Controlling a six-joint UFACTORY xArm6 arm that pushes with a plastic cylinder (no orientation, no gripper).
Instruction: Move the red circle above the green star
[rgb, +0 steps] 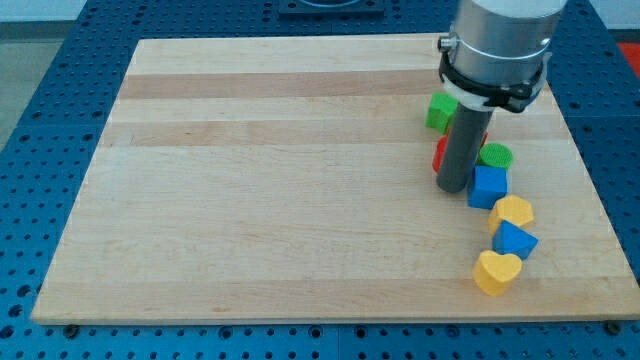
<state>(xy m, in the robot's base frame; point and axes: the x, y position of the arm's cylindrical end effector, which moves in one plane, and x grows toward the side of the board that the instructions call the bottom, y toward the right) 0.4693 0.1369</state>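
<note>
Progress: unfinished, as I judged it; the red block (440, 153) sat right of centre, mostly hidden by the rod, shape unclear
Red block: below the green star (441, 110), not above it
Left to do: bring it round to the star's upper side
My tip (453, 188): at the red block's near side, left of the blue cube (488, 186)
Arm: rod upright, housing at the frame's top right
Pincer: none fitted, so nothing to spread or pinch
Right side: green circle (494, 155), yellow heart and hexagon, second blue block (514, 240)
</note>
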